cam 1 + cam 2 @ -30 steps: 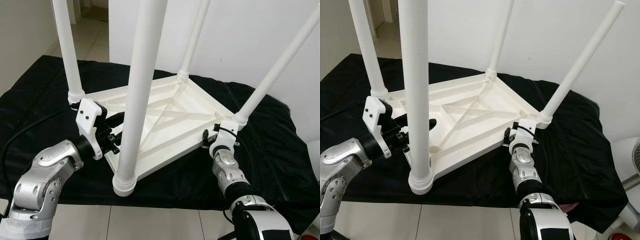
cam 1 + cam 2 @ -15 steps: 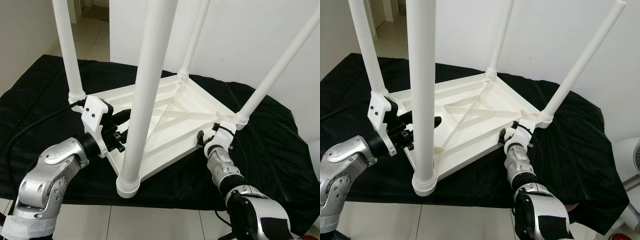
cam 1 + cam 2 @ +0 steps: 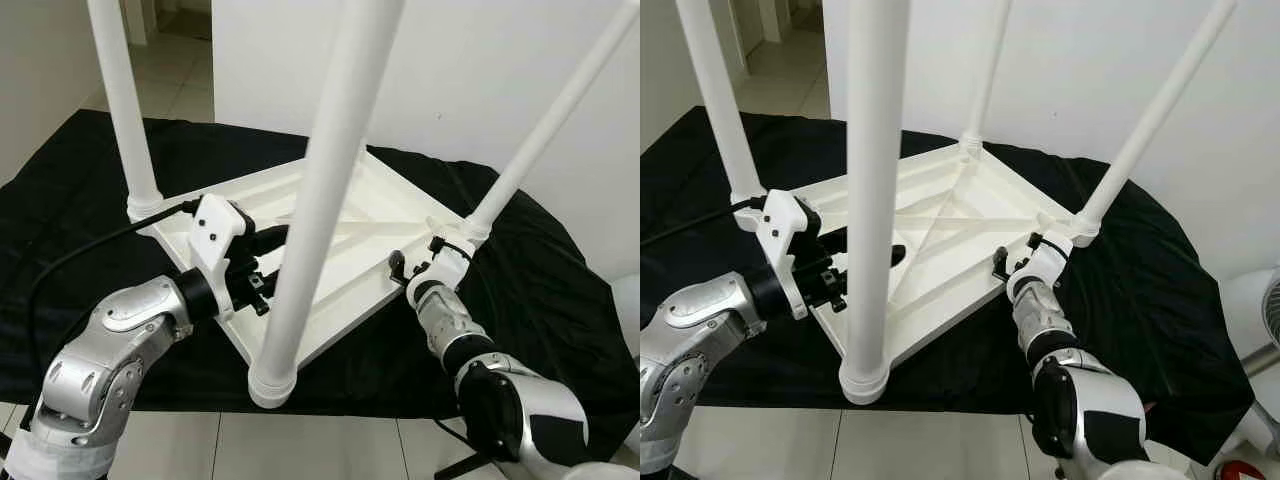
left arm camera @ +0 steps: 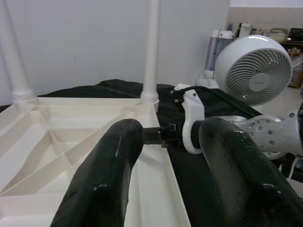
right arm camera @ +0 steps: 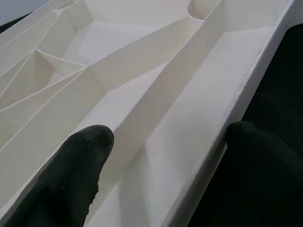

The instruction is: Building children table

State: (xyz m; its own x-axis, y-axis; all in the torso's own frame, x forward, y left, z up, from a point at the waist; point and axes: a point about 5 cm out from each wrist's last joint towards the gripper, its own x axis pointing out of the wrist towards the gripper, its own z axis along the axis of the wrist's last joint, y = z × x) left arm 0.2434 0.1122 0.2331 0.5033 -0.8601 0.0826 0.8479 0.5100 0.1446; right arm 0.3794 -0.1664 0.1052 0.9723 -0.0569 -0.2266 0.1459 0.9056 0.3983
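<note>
A black cloth (image 3: pixel 80 190) covers the surface. On it the white table (image 3: pixel 940 235) lies upside down, top flat on the cloth, its four legs (image 3: pixel 325 190) standing upward. The left claw (image 3: pixel 262 268) hovers well above the top, by the near leg, fingers (image 4: pixel 102 184) spread. The right claw (image 3: pixel 1006 264) straddles the right edge, fingers (image 5: pixel 71 165) parted either side of the rim.
</note>
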